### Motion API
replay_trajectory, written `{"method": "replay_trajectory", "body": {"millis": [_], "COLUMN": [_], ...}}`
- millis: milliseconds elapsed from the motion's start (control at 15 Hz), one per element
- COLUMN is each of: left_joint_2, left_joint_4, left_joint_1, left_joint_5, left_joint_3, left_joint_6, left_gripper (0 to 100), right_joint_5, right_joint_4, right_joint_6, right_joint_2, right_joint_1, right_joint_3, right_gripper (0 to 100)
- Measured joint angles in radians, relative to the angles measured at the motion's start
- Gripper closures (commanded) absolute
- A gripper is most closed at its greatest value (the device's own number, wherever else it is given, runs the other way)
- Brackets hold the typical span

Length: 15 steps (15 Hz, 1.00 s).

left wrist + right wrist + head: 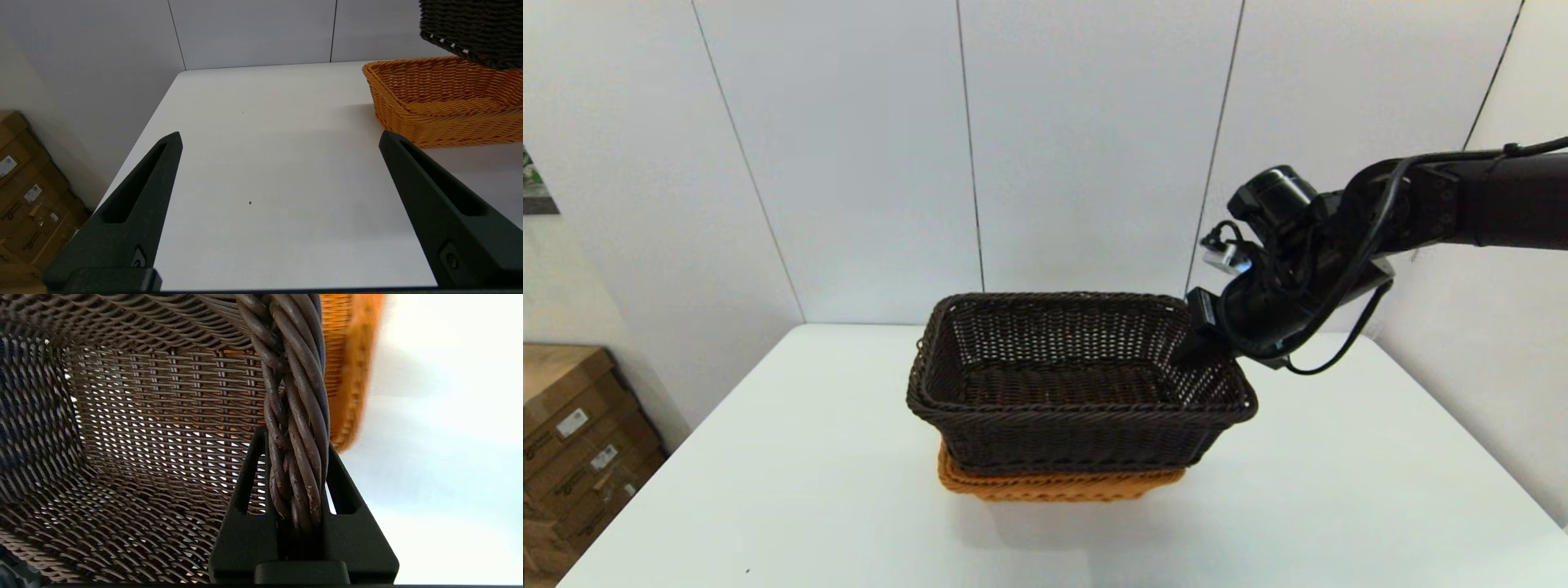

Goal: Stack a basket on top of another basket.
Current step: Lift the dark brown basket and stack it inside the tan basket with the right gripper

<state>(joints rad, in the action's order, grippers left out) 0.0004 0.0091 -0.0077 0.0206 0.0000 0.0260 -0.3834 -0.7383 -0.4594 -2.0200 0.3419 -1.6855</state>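
The dark brown basket (1078, 380) hangs in the air just above the orange-tan basket (1054, 483), which rests on the white table (1339, 490). My right gripper (1205, 339) is shut on the braided rim of the dark basket (296, 428) at its right end, one finger inside and one outside. In the left wrist view a corner of the dark basket (474, 28) floats clear above the orange-tan basket (441, 98). My left gripper (280, 143) stands open over bare table to the left of the baskets, holding nothing.
Cardboard boxes (572, 441) stand on the floor beyond the table's left edge. A white panelled wall (1094, 147) rises right behind the table. Bare tabletop lies left, right and in front of the baskets.
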Motion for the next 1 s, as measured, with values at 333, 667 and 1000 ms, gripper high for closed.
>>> {"method": "replay_trajectory", "body": {"millis": [333, 667, 1000], "left_joint_2": [0.0, 0.0, 0.0], "left_joint_4": [0.0, 0.0, 0.0], "left_joint_1": [0.0, 0.0, 0.0], "left_joint_5": [0.001, 0.0, 0.0], "left_joint_3": [0.0, 0.0, 0.0], "left_joint_6": [0.0, 0.0, -0.001], "left_gripper": [0, 0, 0], "right_joint_5": [0.001, 0.041, 0.111], "right_joint_4": [0.0, -0.001, -0.001], "right_joint_6": [-0.029, -0.042, -0.042], "right_joint_2": [-0.03, -0.086, -0.151], "right_joint_1": [0.06, 0.079, 0.09], "right_joint_3": [-0.037, -0.106, -0.156], "right_gripper": [100, 100, 100]}}
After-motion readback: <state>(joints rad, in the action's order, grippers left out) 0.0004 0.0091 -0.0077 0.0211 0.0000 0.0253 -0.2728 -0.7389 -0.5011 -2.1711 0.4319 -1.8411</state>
